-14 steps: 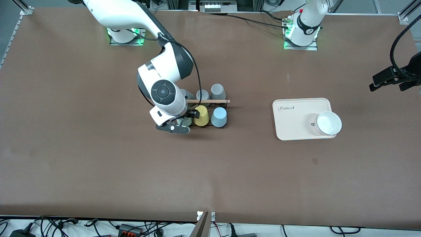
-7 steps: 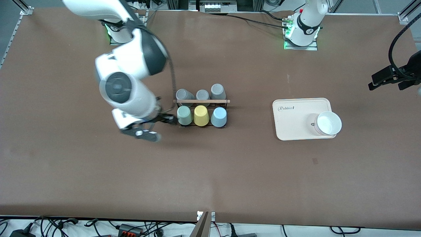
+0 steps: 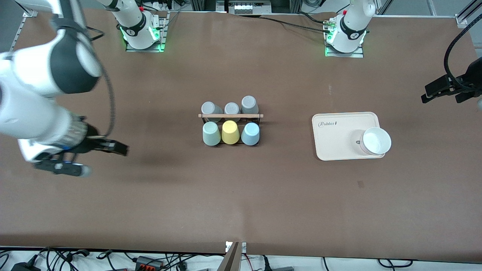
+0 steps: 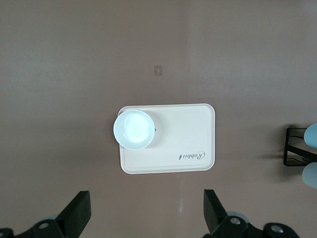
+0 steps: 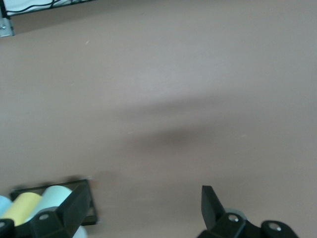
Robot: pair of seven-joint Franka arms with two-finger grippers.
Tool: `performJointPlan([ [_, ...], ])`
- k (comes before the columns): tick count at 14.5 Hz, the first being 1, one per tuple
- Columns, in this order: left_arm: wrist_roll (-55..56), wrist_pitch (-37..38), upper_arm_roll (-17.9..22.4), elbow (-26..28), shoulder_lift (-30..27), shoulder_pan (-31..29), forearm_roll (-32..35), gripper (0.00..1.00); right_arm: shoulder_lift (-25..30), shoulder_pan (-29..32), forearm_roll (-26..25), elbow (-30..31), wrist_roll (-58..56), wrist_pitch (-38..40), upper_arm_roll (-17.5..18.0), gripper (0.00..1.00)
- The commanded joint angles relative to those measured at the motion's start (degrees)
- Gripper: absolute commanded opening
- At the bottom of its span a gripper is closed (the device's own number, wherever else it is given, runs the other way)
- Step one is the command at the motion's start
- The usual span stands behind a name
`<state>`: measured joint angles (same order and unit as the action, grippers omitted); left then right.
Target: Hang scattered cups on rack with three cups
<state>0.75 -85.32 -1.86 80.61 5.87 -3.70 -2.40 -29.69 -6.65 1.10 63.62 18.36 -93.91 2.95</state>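
The black wire rack (image 3: 230,115) with its wooden rod stands mid-table. Three grey cups sit on its row farther from the front camera. The mint green cup (image 3: 211,133), a yellow cup (image 3: 230,132) and the light blue cup (image 3: 250,134) sit upside down on its nearer row. My right gripper (image 3: 113,147) is open and empty in the air over bare table, toward the right arm's end and well clear of the rack. Its wrist view (image 5: 143,198) shows the rack end with the mint cup (image 5: 57,196). My left gripper (image 3: 427,94) is open and empty and waits over the left arm's end of the table (image 4: 146,208).
A cream tray (image 3: 339,150) lies toward the left arm's end, with a white bowl (image 3: 376,141) on the corner nearest the front camera. Both show in the left wrist view, the tray (image 4: 188,134) and the bowl (image 4: 133,130). Cables run along the table's front edge.
My right gripper was at the mint green cup on the rack. It swung away toward the right arm's end. The cup stays on the rack. The left arm has not moved.
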Motion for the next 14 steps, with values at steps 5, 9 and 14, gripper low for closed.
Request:
performJointPlan([
  [5, -0.57, 1.21, -0.25, -1.51, 0.46, 0.18, 0.73, 1.00, 9.02, 7.00, -1.45, 8.97, -10.79, -2.77, -0.22, 1.00],
  [9, -0.66, 1.21, -0.25, -1.51, 0.46, 0.09, 0.73, 1.00, 12.63, 7.35, -1.19, 11.78, -16.94, -2.86, -3.56, 1.00],
  [14, -0.66, 1.12, -0.60, -1.60, 0.37, 0.44, 0.64, 1.00, 17.98, 8.67, -1.36, 18.53, -18.19, -3.20, -3.48, 1.00],
])
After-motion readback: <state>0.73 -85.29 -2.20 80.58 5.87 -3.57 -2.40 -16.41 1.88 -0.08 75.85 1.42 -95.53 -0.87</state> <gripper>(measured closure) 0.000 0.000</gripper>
